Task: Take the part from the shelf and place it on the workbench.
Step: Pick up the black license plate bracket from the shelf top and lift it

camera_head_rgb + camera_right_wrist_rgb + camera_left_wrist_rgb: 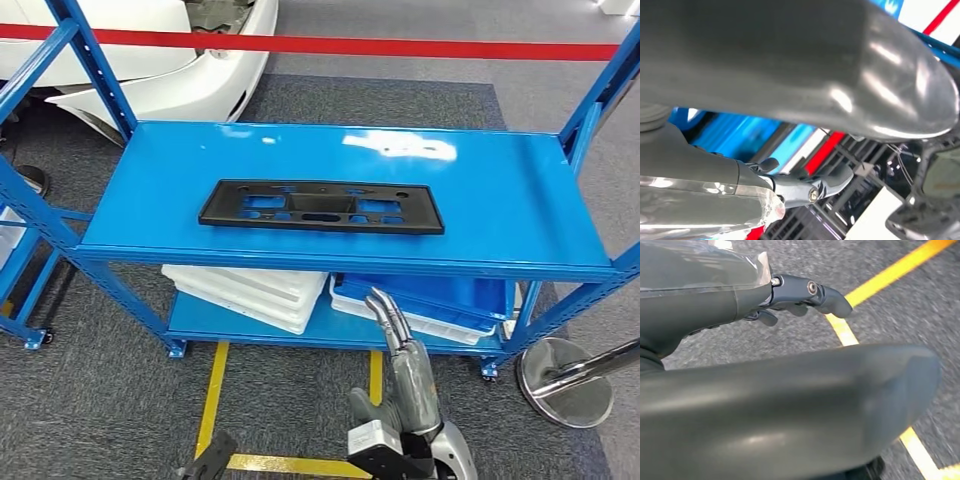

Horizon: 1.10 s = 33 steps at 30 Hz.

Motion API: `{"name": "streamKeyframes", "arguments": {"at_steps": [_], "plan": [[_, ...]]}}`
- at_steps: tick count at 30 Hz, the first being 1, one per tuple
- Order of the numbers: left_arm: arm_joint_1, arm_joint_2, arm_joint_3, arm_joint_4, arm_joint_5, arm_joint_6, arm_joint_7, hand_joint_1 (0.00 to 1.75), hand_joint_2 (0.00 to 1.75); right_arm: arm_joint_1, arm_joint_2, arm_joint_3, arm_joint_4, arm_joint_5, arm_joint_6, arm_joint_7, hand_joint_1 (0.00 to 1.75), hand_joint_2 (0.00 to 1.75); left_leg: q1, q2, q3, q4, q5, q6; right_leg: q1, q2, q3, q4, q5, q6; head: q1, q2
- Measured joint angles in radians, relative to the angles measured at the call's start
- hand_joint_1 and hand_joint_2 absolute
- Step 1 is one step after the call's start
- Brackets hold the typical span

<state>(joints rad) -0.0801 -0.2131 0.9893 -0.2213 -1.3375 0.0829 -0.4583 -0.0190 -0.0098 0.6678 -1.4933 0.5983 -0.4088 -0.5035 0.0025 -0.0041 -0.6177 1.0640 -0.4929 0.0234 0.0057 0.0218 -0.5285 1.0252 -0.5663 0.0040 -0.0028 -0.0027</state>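
Observation:
The part [321, 206] is a long flat black plastic panel with several cut-outs, lying lengthwise in the middle of the blue shelf's top board [498, 190]. My right hand [400, 350] is raised in front of the shelf, below the top board's front edge, its fingers [810, 187] stretched out and holding nothing. It is well short of the part. My left hand [215, 455] hangs low at the bottom edge of the head view. In the left wrist view its fingers [810, 292] are spread over grey carpet, with nothing in them.
White trays [249, 290] and blue trays [430, 295] are stacked on the lower shelf. A red barrier tape [377, 45] and a white car [151, 60] lie behind. A metal stanchion base [566, 380] stands at the right, and yellow lines [213, 395] mark the floor.

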Motion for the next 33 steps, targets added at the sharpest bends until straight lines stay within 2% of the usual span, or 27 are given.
{"name": "streamKeyframes", "arguments": {"at_steps": [1, 2, 3, 5, 6, 7, 8, 10, 11, 12, 14, 16, 17, 18, 20, 21, 22, 23, 24, 26, 27, 28, 31, 33], "plan": [[-0.001, 0.0, 0.0, 0.0, 0.0, 0.001, 0.0, 0.0, 0.0, -0.001, 0.0, -0.001, 0.0, 0.001, 0.001, 0.0, 0.0, 0.0, 0.004, 0.0, 0.009, -0.013, -0.004, 0.003, 0.001, -0.002, -0.002, 0.006, -0.006, 0.005, 0.002, 0.0], [-0.002, 0.0, 0.0, 0.0, 0.0, 0.002, 0.0, 0.0, 0.0, -0.004, 0.0, -0.002, -0.001, 0.002, 0.001, 0.0, 0.0, 0.44, 0.009, 0.0, 0.019, -0.026, -0.006, 0.005, 0.001, -0.004, -0.014, 0.031, -0.019, 0.011, 0.004, 0.0], [-0.002, -0.001, 0.0, 0.0, -0.001, 0.003, 0.0, 0.0, 0.0, -0.006, 0.0, -0.003, 0.0, 0.003, 0.002, 0.001, 0.0, 0.87, 0.013, 0.0, 0.029, -0.036, -0.009, 0.006, 0.0, -0.006, -0.038, 0.077, -0.039, 0.018, 0.006, 0.0], [-0.003, -0.001, 0.0, 0.001, -0.001, 0.003, 0.001, 0.0, 0.0, -0.008, -0.001, -0.004, 0.003, 0.004, 0.002, 0.001, 0.0, 1.75, 0.016, 0.001, 0.041, -0.041, -0.015, 0.007, -0.007, -0.009, -0.118, 0.207, -0.076, 0.03, 0.008, 0.0], [-0.002, -0.001, 0.0, 0.001, -0.001, 0.003, 0.002, 0.0, 0.0, -0.007, -0.002, -0.006, 0.005, 0.004, 0.002, 0.001, 0.0, 1.75, 0.016, 0.0, 0.047, -0.041, -0.02, 0.007, -0.011, -0.01, -0.155, 0.255, -0.079, 0.035, 0.008, 0.0], [-0.001, -0.001, 0.0, 0.002, -0.001, 0.003, 0.002, 0.0, 0.0, -0.007, -0.003, -0.007, 0.007, 0.005, 0.002, 0.002, 0.0, 1.75, 0.017, 0.0, 0.055, -0.041, -0.026, 0.006, -0.014, -0.011, -0.175, 0.27, -0.063, 0.038, 0.009, 0.0], [-0.001, -0.001, 0.0, 0.002, -0.001, 0.004, 0.003, 0.0, 0.0, -0.007, -0.004, -0.009, 0.008, 0.006, 0.002, 0.002, 0.0, 1.75, 0.018, 0.0, 0.065, -0.041, -0.033, 0.004, -0.016, -0.013, -0.175, 0.244, -0.026, 0.039, 0.009, 0.0], [-0.001, -0.001, 0.0, 0.002, -0.002, 0.004, 0.004, 0.0, 0.0, -0.009, -0.005, -0.011, 0.009, 0.009, 0.003, 0.002, 0.0, 1.75, 0.018, -0.001, 0.088, -0.042, -0.05, -0.004, -0.016, -0.016, -0.135, 0.122, 0.064, 0.035, 0.009, 0.0], [-0.001, -0.001, 0.0, 0.002, -0.002, 0.003, 0.004, 0.0, 0.0, -0.01, -0.005, -0.011, 0.009, 0.01, 0.003, 0.003, 0.0, 1.75, 0.018, -0.001, 0.097, -0.042, -0.057, -0.009, -0.013, -0.018, -0.114, 0.069, 0.093, 0.03, 0.008, 0.0], [-0.002, -0.001, 0.0, 0.002, -0.002, 0.003, 0.004, 0.0, 0.0, -0.011, -0.006, -0.011, 0.01, 0.012, 0.004, 0.003, 0.0, 1.75, 0.017, -0.001, 0.102, -0.043, -0.061, -0.014, -0.01, -0.018, -0.101, 0.037, 0.102, 0.023, 0.008, 0.0], [-0.005, -0.002, 0.0, 0.002, -0.002, 0.003, 0.005, 0.0, 0.0, -0.011, -0.007, -0.013, 0.01, 0.014, 0.006, 0.007, 0.0, 1.75, 0.016, 0.002, 0.102, -0.045, -0.066, -0.023, -0.005, -0.017, -0.095, 0.021, 0.092, 0.009, 0.008, 0.0], [-0.006, -0.002, -0.001, 0.003, -0.004, 0.003, 0.006, 0.0, 0.0, -0.012, -0.008, -0.015, 0.009, 0.016, 0.007, 0.011, 0.0, 1.75, 0.016, 0.004, 0.101, -0.041, -0.077, -0.031, -0.01, -0.017, -0.087, 0.007, 0.084, -0.003, 0.007, 0.0], [-0.007, -0.002, -0.001, 0.003, -0.004, 0.003, 0.006, 0.0, 0.0, -0.012, -0.008, -0.016, 0.009, 0.016, 0.007, 0.012, 0.0, 1.75, 0.016, 0.004, 0.093, -0.021, -0.091, -0.033, -0.013, -0.018, -0.082, 0.001, 0.084, -0.007, 0.006, 0.0], [-0.007, -0.002, -0.001, 0.003, -0.004, 0.003, 0.006, 0.0, 0.0, -0.013, -0.008, -0.016, 0.009, 0.017, 0.007, 0.013, 0.0, 1.75, 0.016, 0.004, 0.074, 0.02, -0.112, -0.036, -0.016, -0.019, -0.076, -0.005, 0.083, -0.012, 0.005, 0.0], [-0.006, -0.002, -0.001, 0.003, -0.004, 0.003, 0.006, 0.0, 0.0, -0.015, -0.008, -0.017, 0.01, 0.018, 0.008, 0.015, 0.0, 1.75, 0.016, 0.004, 0.002, 0.152, -0.161, -0.039, -0.014, -0.019, -0.07, -0.007, 0.078, -0.017, 0.003, 0.0], [-0.005, -0.002, -0.001, 0.003, -0.004, 0.003, 0.006, 0.0, 0.0, -0.015, -0.008, -0.018, 0.011, 0.02, 0.009, 0.016, 0.0, 1.75, 0.016, 0.004, -0.035, 0.209, -0.174, -0.041, -0.014, -0.018, -0.067, -0.007, 0.075, -0.019, 0.003, 0.0], [-0.004, -0.002, -0.001, 0.003, -0.005, 0.003, 0.006, 0.0, 0.0, -0.014, -0.009, -0.019, 0.012, 0.021, 0.01, 0.018, 0.0, 1.75, 0.017, 0.004, -0.059, 0.237, -0.167, -0.042, -0.014, -0.017, -0.063, -0.007, 0.072, -0.019, 0.003, 0.0], [-0.004, -0.002, -0.001, 0.003, -0.005, 0.002, 0.007, 0.0, 0.0, -0.014, -0.009, -0.02, 0.013, 0.022, 0.01, 0.019, 0.0, 1.75, 0.017, 0.004, -0.065, 0.226, -0.14, -0.042, -0.014, -0.015, -0.057, -0.006, 0.068, -0.017, 0.003, 0.0], [-0.004, -0.002, -0.001, 0.003, -0.005, 0.002, 0.007, 0.0, 0.0, -0.015, -0.01, -0.022, 0.014, 0.024, 0.01, 0.02, 0.0, 1.75, 0.018, 0.004, -0.052, 0.177, -0.096, -0.041, -0.015, -0.013, -0.049, -0.006, 0.063, -0.015, 0.003, 0.0], [-0.005, -0.002, -0.001, 0.003, -0.007, 0.002, 0.009, 0.0, 0.0, -0.017, -0.01, -0.027, 0.016, 0.028, 0.011, 0.022, 0.0, 1.75, 0.019, 0.003, -0.008, 0.055, -0.021, -0.038, -0.014, -0.01, -0.036, -0.004, 0.052, -0.005, 0.004, 0.0], [-0.006, -0.002, -0.002, 0.004, -0.01, 0.001, 0.01, 0.0, 0.0, -0.019, -0.011, -0.031, 0.017, 0.032, 0.012, 0.023, 0.0, 1.75, 0.018, 0.003, 0.008, 0.013, -0.006, -0.035, -0.012, -0.009, -0.034, -0.002, 0.048, 0.001, 0.004, 0.0], [-0.006, -0.002, -0.002, 0.005, -0.012, 0.001, 0.012, 0.0, 0.0, -0.022, -0.013, -0.033, 0.018, 0.035, 0.014, 0.026, 0.0, 1.75, 0.016, 0.002, 0.014, -0.005, -0.006, -0.032, -0.01, -0.008, -0.036, -0.001, 0.046, 0.006, 0.005, 0.0], [-0.006, -0.002, -0.004, 0.005, -0.019, 0.0, 0.017, 0.0, 0.0, -0.03, -0.017, -0.041, 0.018, 0.047, 0.02, 0.033, 0.0, 1.75, 0.016, 0.0, 0.016, -0.015, -0.013, -0.018, -0.011, -0.008, -0.038, 0.001, 0.042, 0.019, 0.005, 0.0], [-0.009, -0.002, -0.005, 0.005, -0.021, -0.002, 0.018, 0.0, 0.0, -0.038, -0.022, -0.049, 0.018, 0.054, 0.022, 0.035, 0.0, 1.75, 0.02, 0.0, 0.022, -0.019, -0.014, -0.008, -0.013, -0.011, -0.06, 0.056, 0.009, 0.029, 0.006, 0.0]]}}
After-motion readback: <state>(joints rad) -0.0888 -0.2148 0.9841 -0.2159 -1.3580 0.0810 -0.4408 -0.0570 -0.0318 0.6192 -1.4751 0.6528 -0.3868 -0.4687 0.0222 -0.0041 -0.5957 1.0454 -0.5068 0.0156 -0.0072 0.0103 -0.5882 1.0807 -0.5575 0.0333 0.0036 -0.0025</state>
